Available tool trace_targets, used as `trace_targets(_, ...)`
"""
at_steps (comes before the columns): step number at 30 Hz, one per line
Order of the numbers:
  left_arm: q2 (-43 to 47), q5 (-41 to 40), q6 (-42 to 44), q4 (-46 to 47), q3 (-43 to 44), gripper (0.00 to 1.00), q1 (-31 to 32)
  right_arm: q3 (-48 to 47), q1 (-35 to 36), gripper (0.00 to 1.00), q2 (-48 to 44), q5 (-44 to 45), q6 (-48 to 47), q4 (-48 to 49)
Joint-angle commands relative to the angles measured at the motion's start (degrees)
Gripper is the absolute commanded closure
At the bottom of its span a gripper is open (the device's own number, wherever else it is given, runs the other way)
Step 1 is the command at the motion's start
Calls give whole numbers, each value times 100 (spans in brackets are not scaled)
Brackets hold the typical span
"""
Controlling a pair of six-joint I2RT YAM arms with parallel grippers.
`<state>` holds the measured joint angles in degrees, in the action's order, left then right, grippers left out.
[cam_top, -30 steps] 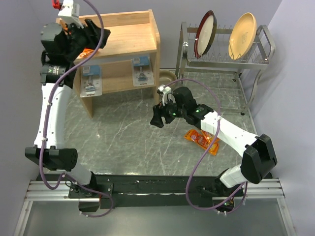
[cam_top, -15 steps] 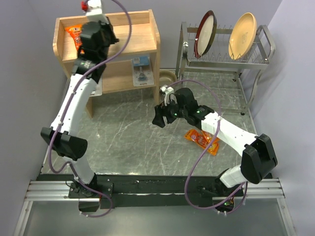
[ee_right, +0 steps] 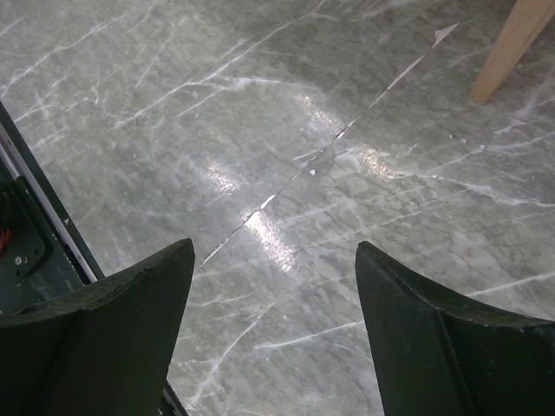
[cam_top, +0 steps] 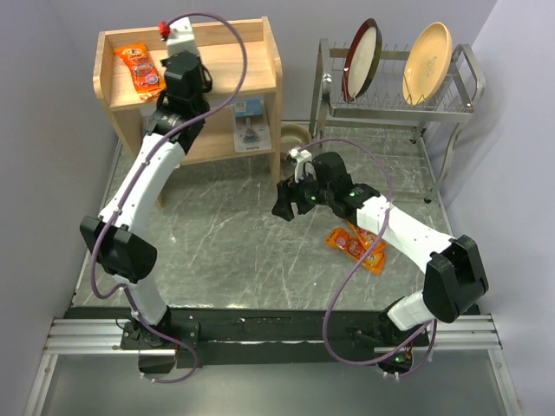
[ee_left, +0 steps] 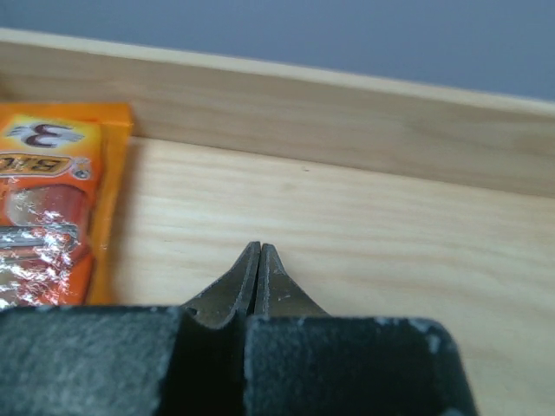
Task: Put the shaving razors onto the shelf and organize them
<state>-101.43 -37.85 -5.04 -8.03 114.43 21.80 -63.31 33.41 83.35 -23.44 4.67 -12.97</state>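
One orange razor pack (cam_top: 139,68) lies flat on the top tier of the wooden shelf (cam_top: 251,65); the left wrist view shows this pack (ee_left: 52,208) at the left. My left gripper (cam_top: 185,62) hovers over that tier just right of the pack, shut and empty, its fingertips (ee_left: 260,253) pressed together. A blue-white blister pack (cam_top: 249,126) stands on the lower tier. More orange packs (cam_top: 355,245) lie on the marble table beside my right arm. My right gripper (cam_top: 284,206) hangs open over bare table, left of those packs, its fingers (ee_right: 130,321) wide apart.
A metal dish rack (cam_top: 434,108) holding a dark red plate (cam_top: 362,59) and a yellow plate (cam_top: 427,50) stands at the back right. A small bowl (cam_top: 295,134) sits between rack and shelf. A shelf leg (ee_right: 516,39) shows in the right wrist view.
My left arm turned its gripper and lowered it a little over the shelf top by the orange pack, which already lay on the top tier; its jaws closed empty. The right arm barely moved.
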Motion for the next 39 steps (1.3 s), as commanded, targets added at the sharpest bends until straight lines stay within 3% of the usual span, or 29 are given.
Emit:
trace_targets(1, 580, 31, -164, -40, -272, 99, -334, -234, -45, 18, 137, -46, 34, 58)
trace_targets(10, 993, 128, -358, -112, -781, 99, -818, -489, -45, 18, 410, -90, 105, -91)
trace_targets(17, 784, 910, -164, 118, -827, 99, -783, -507, -36, 18, 507, -90, 184, -100)
trace_targets(25, 97, 23, 90, 495, -255, 99, -791, -375, -45, 17, 384, -11, 140, -100)
trace_targets(39, 70, -171, -32, 478, -395, 99, -1301, -331, -36, 17, 419, 15, 131, -39)
